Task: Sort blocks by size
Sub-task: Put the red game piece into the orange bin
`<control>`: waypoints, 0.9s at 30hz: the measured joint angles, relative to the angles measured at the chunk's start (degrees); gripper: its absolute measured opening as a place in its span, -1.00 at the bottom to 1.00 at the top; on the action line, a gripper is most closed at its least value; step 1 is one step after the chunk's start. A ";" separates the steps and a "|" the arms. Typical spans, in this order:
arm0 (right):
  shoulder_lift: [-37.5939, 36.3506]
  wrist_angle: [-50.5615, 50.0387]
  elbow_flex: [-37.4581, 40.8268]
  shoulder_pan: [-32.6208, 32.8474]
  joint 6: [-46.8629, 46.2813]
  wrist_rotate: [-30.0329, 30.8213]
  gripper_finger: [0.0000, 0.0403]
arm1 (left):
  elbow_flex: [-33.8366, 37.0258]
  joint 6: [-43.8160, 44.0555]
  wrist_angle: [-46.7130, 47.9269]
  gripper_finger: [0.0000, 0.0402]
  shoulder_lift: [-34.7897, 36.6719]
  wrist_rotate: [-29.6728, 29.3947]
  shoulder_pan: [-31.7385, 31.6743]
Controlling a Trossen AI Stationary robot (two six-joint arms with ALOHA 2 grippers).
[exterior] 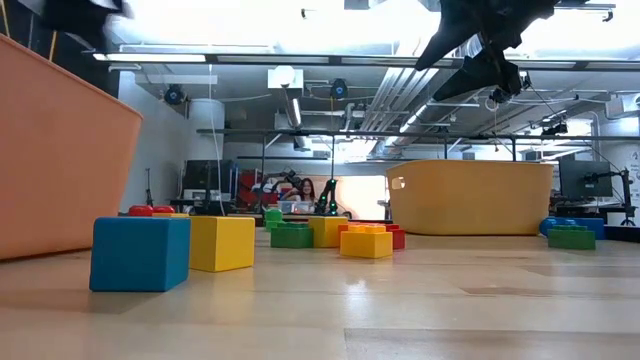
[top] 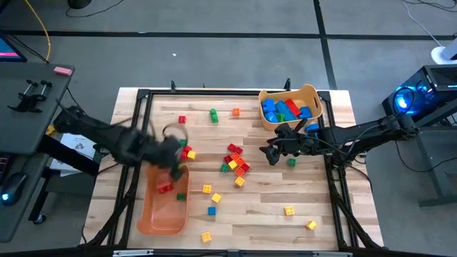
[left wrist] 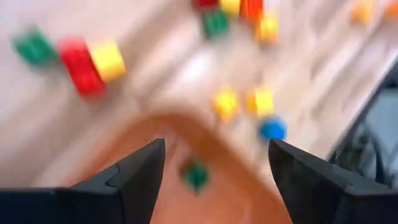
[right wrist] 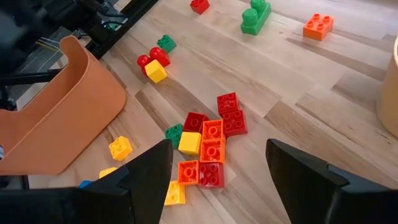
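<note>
Small studded blocks lie scattered on the wooden table; a cluster of red, orange, yellow and green ones lies at its middle and also shows in the right wrist view. My left gripper hangs open and empty over the far end of the near-left orange bin, which holds a red block and a green block. My right gripper hangs open and empty just right of the cluster, its fingers angled toward it. The far-right bin holds blue, red and green blocks.
Loose blocks lie apart: green, orange and red at the far side, yellow ones and a blue one at the near side. A black frame rims the table.
</note>
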State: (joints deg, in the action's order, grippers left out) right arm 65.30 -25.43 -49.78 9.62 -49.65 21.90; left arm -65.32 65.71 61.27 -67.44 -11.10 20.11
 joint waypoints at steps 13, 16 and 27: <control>0.00 0.09 0.00 0.16 -2.91 -0.99 0.27 | 0.02 -23.44 8.04 0.36 -20.17 2.77 -26.47; 0.00 0.09 0.00 0.16 -2.90 -0.99 0.27 | 0.02 -22.36 5.25 0.36 -24.06 -0.11 -26.43; 0.00 0.07 0.00 0.16 -2.83 -1.34 0.27 | 0.02 -19.82 0.59 0.36 -26.88 0.05 -26.48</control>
State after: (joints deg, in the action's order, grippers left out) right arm 65.30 -25.36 -49.78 9.78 -52.47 20.56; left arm -65.30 45.89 61.86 -94.32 -11.05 -6.37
